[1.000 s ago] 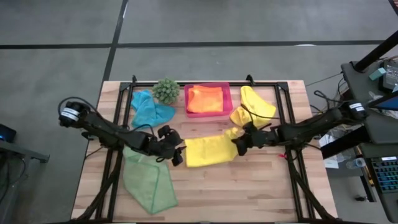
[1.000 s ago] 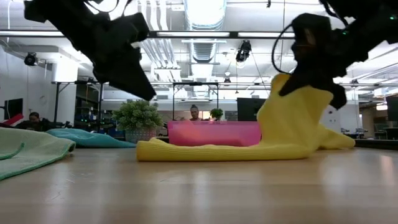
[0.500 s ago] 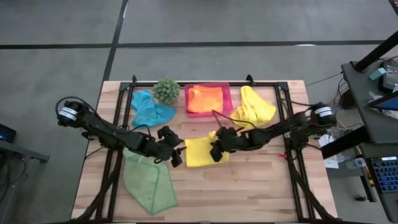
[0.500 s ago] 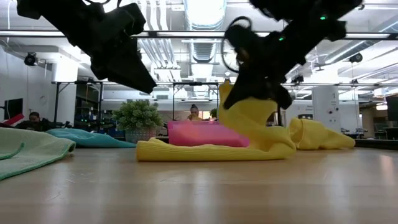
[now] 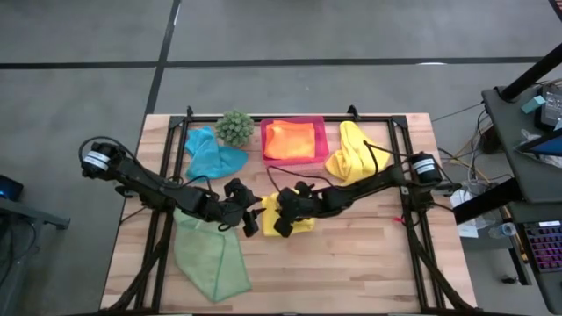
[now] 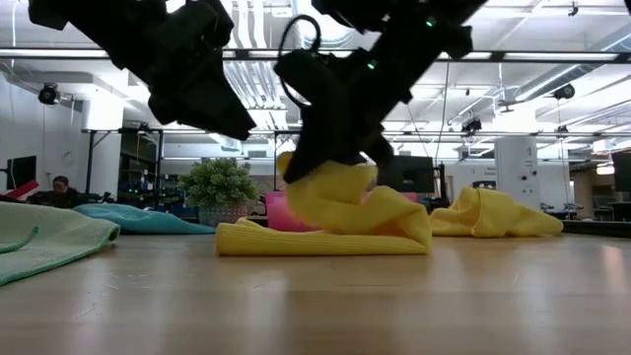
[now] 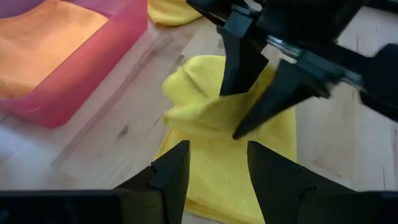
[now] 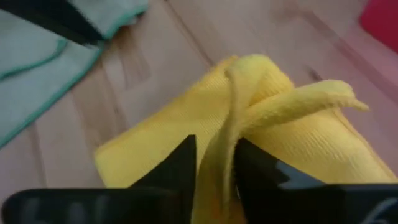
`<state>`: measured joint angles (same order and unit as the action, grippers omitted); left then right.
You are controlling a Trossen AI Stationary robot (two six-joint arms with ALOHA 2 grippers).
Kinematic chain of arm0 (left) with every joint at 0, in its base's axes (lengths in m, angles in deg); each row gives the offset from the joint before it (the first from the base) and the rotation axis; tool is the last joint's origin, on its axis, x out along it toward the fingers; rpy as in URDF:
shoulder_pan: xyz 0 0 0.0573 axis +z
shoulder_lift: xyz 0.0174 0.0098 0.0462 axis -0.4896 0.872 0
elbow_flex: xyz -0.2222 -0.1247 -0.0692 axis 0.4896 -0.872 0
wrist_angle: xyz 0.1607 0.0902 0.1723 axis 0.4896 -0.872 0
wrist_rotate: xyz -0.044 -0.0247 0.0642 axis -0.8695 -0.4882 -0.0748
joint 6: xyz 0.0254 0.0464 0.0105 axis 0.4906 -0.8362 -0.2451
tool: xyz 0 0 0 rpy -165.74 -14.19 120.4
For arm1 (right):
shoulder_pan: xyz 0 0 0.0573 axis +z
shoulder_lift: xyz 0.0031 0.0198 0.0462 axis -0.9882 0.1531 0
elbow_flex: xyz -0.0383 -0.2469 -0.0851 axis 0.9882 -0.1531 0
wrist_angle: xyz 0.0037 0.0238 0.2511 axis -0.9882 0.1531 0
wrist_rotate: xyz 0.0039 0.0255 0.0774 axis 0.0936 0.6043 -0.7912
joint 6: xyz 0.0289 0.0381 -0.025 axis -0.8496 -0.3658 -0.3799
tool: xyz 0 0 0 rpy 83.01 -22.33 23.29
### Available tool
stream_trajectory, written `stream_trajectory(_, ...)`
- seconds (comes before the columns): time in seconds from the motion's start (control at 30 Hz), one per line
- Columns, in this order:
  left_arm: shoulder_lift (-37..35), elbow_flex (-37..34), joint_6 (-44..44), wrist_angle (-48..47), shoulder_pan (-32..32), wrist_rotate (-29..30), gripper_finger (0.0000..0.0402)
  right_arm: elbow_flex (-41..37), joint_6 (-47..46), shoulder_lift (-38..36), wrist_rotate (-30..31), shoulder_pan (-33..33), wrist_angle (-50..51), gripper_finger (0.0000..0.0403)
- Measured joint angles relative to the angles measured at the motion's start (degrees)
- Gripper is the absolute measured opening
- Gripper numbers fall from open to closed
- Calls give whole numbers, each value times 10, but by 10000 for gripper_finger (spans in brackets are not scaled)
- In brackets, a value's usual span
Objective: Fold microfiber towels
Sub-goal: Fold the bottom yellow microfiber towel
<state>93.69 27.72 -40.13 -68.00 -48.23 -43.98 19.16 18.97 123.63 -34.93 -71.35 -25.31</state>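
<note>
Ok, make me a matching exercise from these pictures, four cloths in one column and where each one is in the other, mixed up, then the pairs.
Column one:
1. orange towel
2. teal towel
3. light green towel
4. yellow towel being folded

Column two:
A. beside the plant
B. at the table's near left part
C. in the pink tray
D. between the right gripper's fingers

Pairs: 1-C, 2-A, 3-B, 4-D

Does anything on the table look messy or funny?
Yes. The second yellow towel sits in a crumpled heap by the pink tray, and the green towel lies crooked near the table's front edge. The yellow towel being folded is bunched up where the right end effector holds it.
</note>
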Motion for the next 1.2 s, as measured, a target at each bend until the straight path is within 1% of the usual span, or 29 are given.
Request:
stream_trajectory(0.1,0,0,0,7,0,0,146,13,28,3,-7,0,10,136)
stream_trajectory(0.27,0,0,0,21,0,0,146,12,62,-11,-8,0,13,188)
stream_trajectory(0.4,1,0,0,25,-1,-4,146,5,114,-33,-6,6,47,214)
stream_trajectory(0.47,1,0,-2,35,-3,-24,146,-10,155,-53,-3,15,57,219)
stream_trajectory(0.57,5,0,-30,42,-8,-64,146,-45,207,-91,-4,34,56,221)
stream_trajectory(0.67,14,2,-54,42,-14,-101,146,-94,239,-132,-3,44,50,219)
stream_trajectory(0.77,41,7,-67,65,-21,-118,146,-156,290,-166,2,58,33,213)
stream_trajectory(0.83,68,5,-75,75,-26,-117,146,-201,309,-183,-2,67,-8,207)
stream_trajectory(0.97,132,5,-76,142,-30,-93,146,-276,320,-201,-1,71,-113,192)
stream_trajectory(1.03,160,10,-77,164,-30,-76,146,-301,323,-203,-2,72,-154,184)
stream_trajectory(1.1,181,20,-76,165,-29,-61,146,-319,325,-202,-7,73,-190,178)
stream_trajectory(1.2,202,38,-76,167,-29,-54,146,-335,325,-194,-16,72,-223,168)
